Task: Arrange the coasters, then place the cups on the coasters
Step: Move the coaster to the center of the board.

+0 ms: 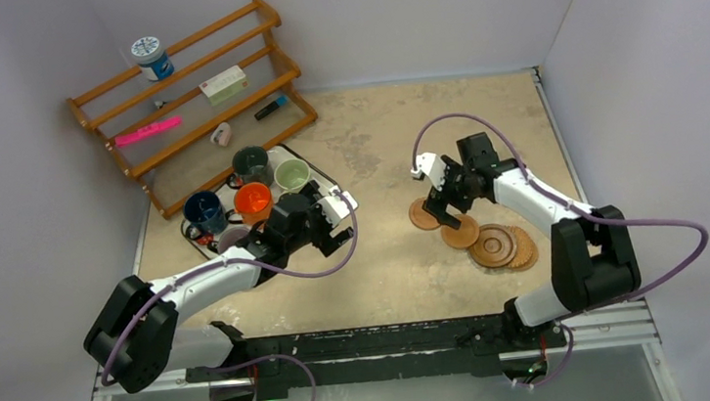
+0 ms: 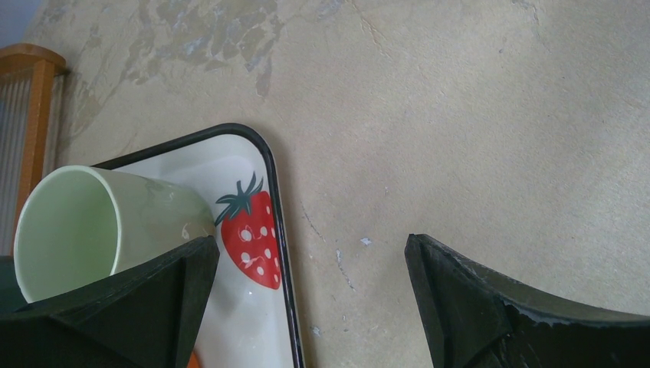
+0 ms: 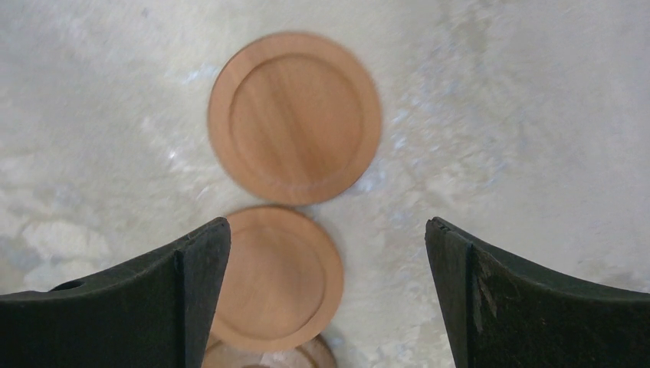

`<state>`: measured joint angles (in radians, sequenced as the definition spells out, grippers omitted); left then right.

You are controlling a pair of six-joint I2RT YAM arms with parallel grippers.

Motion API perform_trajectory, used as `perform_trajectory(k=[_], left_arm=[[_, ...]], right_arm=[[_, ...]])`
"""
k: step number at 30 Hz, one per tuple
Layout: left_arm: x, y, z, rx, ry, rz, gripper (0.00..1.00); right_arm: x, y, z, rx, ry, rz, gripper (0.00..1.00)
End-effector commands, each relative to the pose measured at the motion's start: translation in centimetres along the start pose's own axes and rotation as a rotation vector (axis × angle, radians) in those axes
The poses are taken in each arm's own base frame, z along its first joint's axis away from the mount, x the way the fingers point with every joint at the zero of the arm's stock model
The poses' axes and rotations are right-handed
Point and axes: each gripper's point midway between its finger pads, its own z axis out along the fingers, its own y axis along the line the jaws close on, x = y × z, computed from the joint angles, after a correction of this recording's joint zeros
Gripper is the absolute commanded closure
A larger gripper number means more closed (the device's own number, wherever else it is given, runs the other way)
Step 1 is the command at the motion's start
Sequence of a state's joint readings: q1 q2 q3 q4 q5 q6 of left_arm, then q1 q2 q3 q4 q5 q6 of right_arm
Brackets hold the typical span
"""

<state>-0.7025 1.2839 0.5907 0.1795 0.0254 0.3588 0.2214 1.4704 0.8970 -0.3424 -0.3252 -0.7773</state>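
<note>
Left gripper [image 2: 310,245] spread wide, empty, at the strawberry-print tray [image 2: 222,161] corner, beside the pale green cup [image 2: 77,230]. Cups [image 1: 253,202] upright, mouths up, clustered on the tray left of centre in the top view. Right gripper [image 3: 326,222] spread, empty, over smooth round rimmed wooden coasters [image 3: 295,119]. They lie flat on the tabletop [image 1: 375,140], in a row running diagonally toward lower right.

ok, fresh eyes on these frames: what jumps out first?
The bright cluster of cups packed on the strawberry-print tray at left, with the left gripper open at the tray's edge. On the right, the brown coasters lie bunched in a slanting line on the table, with the right gripper open just above them.
</note>
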Motion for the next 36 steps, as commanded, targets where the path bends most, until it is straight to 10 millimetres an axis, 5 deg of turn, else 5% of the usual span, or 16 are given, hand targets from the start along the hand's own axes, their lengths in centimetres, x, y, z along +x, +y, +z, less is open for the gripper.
perform_trajectory(k=[1,8,18,29,36], left_arm=[[-0.8,0.3,0.2,-0.008,-0.040,0.003,0.00],[-0.8,0.4,0.2,-0.011,-0.039,0.003,0.00],[-0.7,0.5,0.4,-0.015,-0.031,0.006,0.00],[-0.3,0.6,0.6,-0.024,-0.017,0.007,0.00],[-0.4,0.6,0.6,-0.021,-0.020,0.009,0.00]], right_arm=[[4.1,3.8,-1.5,-0.132,0.154,-0.026,0.01],[6.3,5.0,-2.1,-0.128,0.212,-0.039,0.01],[8.0,2.3,-1.0,0.085,0.219,-0.064,0.01],[4.1,-2.6,0.5,0.242,0.101,-0.002,0.01],[3.8,-5.8,2.7,0.320,0.123,0.055,0.01]])
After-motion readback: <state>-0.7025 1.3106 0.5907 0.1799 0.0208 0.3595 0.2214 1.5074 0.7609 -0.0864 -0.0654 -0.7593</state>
